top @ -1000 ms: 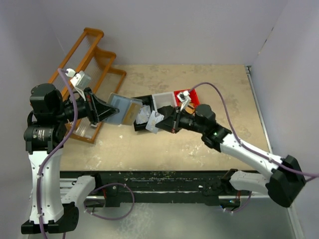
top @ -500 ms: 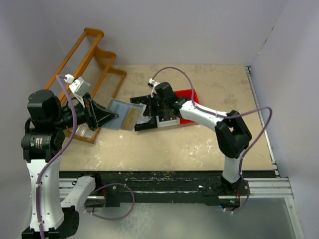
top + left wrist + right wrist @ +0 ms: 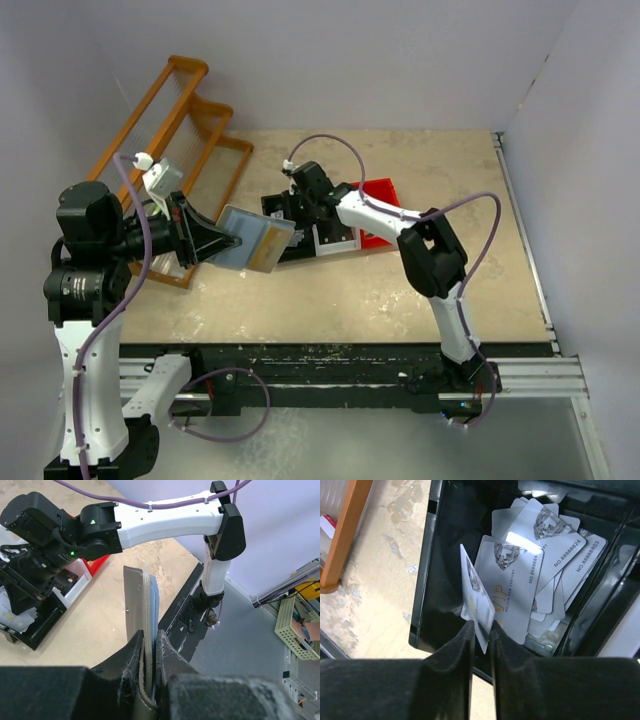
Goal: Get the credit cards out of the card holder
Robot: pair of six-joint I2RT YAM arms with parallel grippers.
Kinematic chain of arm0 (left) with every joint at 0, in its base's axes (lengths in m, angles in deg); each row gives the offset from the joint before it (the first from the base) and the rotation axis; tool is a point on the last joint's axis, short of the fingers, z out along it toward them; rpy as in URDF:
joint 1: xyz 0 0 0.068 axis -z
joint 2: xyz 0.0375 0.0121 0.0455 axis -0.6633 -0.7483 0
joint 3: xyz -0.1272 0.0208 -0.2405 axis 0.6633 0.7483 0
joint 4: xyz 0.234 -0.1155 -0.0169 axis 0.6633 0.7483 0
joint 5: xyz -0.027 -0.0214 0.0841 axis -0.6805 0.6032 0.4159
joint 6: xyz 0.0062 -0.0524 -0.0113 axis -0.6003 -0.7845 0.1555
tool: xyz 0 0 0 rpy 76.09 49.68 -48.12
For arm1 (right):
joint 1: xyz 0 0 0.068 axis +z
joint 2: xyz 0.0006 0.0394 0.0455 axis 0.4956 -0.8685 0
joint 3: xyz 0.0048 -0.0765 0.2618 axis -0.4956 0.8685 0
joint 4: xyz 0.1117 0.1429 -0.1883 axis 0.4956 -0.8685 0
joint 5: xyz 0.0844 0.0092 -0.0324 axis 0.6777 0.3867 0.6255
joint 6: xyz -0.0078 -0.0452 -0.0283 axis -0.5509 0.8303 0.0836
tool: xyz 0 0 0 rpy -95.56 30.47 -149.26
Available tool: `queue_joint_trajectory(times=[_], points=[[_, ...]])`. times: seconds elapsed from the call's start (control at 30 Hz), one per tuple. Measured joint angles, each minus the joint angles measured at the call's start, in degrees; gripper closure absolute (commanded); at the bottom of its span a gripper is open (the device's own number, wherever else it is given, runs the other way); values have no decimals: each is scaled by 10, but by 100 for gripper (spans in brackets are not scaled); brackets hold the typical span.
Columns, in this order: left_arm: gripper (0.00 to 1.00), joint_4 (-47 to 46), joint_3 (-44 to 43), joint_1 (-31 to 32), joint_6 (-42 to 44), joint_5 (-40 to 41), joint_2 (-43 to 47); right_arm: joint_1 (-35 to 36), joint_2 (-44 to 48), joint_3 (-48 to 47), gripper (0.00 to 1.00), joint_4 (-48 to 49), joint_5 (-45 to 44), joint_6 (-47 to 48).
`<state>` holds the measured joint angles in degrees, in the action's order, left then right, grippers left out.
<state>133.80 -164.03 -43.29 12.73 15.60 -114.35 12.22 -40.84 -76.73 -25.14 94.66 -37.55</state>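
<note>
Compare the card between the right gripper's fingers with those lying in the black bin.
The released card stands on edge, loose between the right gripper's parted fingers over the black bin; the loose cards lie flat, overlapping on its floor. The released card's face is angled away; the loose cards show VIP print and numbers. Both are pale white with a diamond graphic.

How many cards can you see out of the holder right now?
5 cards at least: one just released between the right gripper's fingers, four overlapping in the black bin; more may hide beneath.
</note>
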Motion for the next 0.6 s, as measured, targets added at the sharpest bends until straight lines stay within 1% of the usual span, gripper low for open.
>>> queue_joint_trajectory(times=[0.03,0.1,0.13,0.17,0.27,0.33,0.4,0.47,0.5,0.6], points=[[100,-1,0,0,-1,-1,0,0,0,-3,68,-2,-3,1],[100,-2,0,0,-2,-4,0,0,1,-7,64,-5,-10,4],[100,-3,0,0,-2,-6,1,0,2,-8,57,-8,-14,4],[100,-3,0,0,-3,-10,1,0,5,-8,52,-12,-21,5],[100,-3,0,0,-6,-17,3,0,24,-3,47,-22,-38,10],[100,-3,0,0,-7,-21,3,0,52,4,42,-29,-45,13],[100,-4,0,0,-10,-25,3,0,90,12,35,-33,-54,15],[100,-5,0,0,-11,-29,3,0,147,26,23,-32,-53,16],[99,-5,0,0,-12,-31,3,0,174,34,20,-31,-53,15],[99,-5,1,0,-13,-32,3,-1,291,88,12,-7,-43,19]])
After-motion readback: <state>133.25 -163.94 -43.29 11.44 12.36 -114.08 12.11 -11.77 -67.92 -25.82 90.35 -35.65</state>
